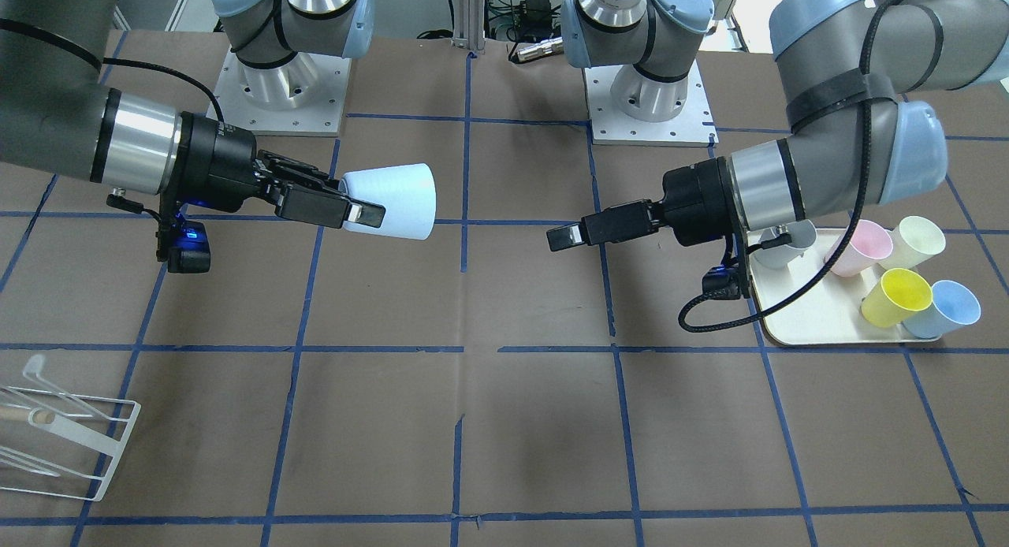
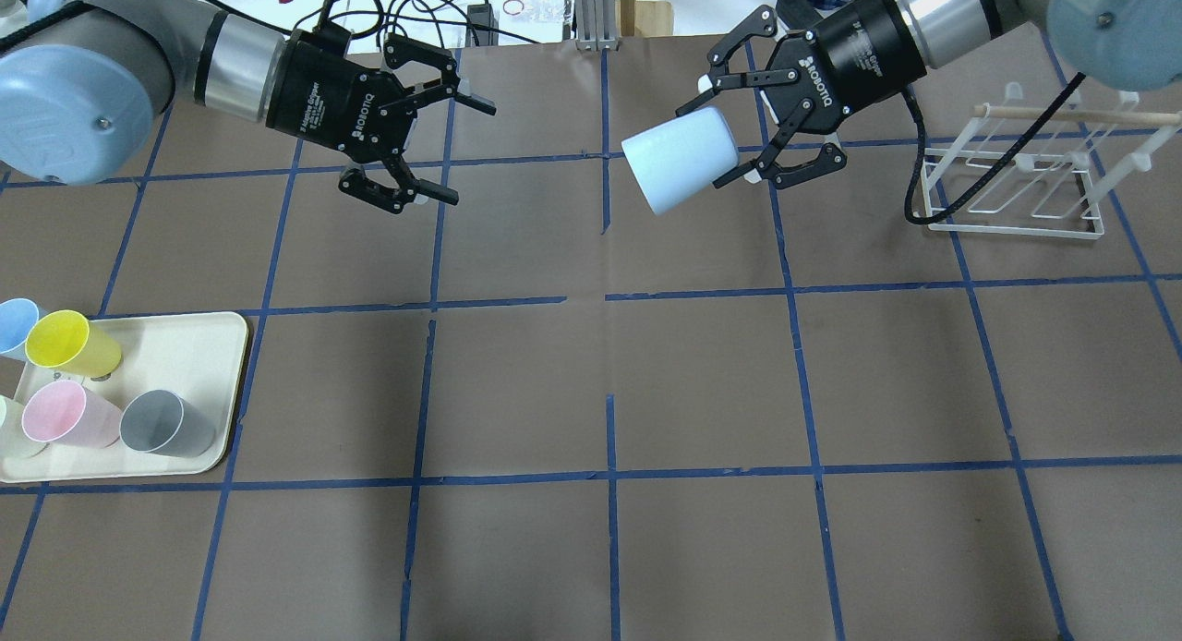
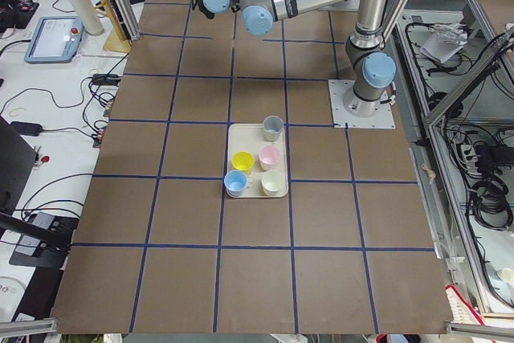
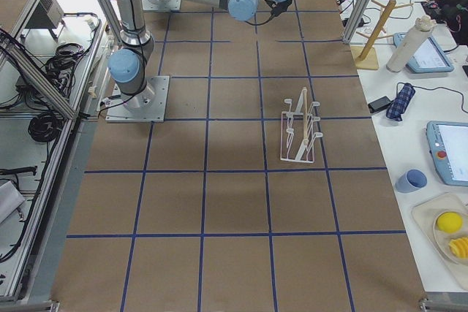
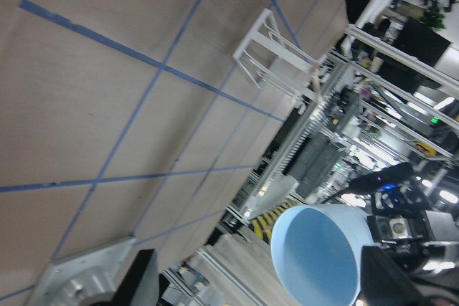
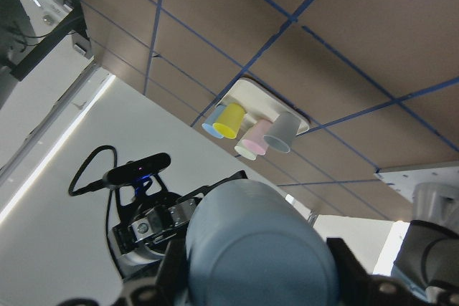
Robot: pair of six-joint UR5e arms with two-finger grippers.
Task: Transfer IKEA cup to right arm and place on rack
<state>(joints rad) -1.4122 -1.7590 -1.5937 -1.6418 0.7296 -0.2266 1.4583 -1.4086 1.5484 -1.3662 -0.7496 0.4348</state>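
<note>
My right gripper [image 2: 718, 133] is shut on the IKEA cup [image 2: 681, 159], a pale blue tapered cup held on its side above the table by its base end. The cup's mouth points toward my left gripper [image 2: 457, 151], which is open and empty, a short gap from the cup. In the front view the right gripper [image 1: 359, 204] holds the cup [image 1: 398, 200] on the view's left, and the left gripper [image 1: 564, 238] is on the right. The left wrist view shows the cup's open mouth [image 5: 315, 259]. The white wire rack [image 2: 1016, 193] stands on the table to the right of the right gripper.
A cream tray [image 2: 226, 345] by my left arm holds a second pale blue cup [image 2: 14, 327], a yellow cup [image 2: 69, 344], a pink cup [image 2: 65, 415], a grey cup [image 2: 166, 424] and a cream one. The rack [image 1: 67, 444] is at the table's right end.
</note>
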